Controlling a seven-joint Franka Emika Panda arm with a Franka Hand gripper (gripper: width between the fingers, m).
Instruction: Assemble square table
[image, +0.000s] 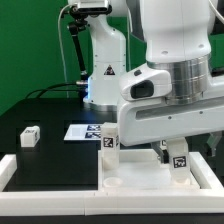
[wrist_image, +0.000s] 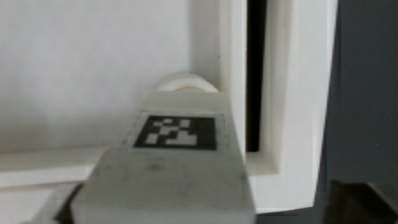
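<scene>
The white square tabletop (image: 140, 175) lies at the front of the black table. One tagged white leg (image: 110, 140) stands upright at its far corner on the exterior view's left. My gripper (image: 172, 150) is closing on a second tagged leg (image: 180, 158) at the tabletop's far corner on the exterior view's right. In the wrist view that leg (wrist_image: 169, 155) reaches out from the gripper (wrist_image: 169, 215) with its tag facing the camera, its rounded tip against the tabletop (wrist_image: 80, 70) near the edge. A third leg (image: 30, 134) lies loose on the black table.
The marker board (image: 82, 130) lies behind the tabletop. White border rails (image: 12, 165) frame the work area, and one runs beside the slab in the wrist view (wrist_image: 222, 60). The robot base (image: 105, 60) stands at the back.
</scene>
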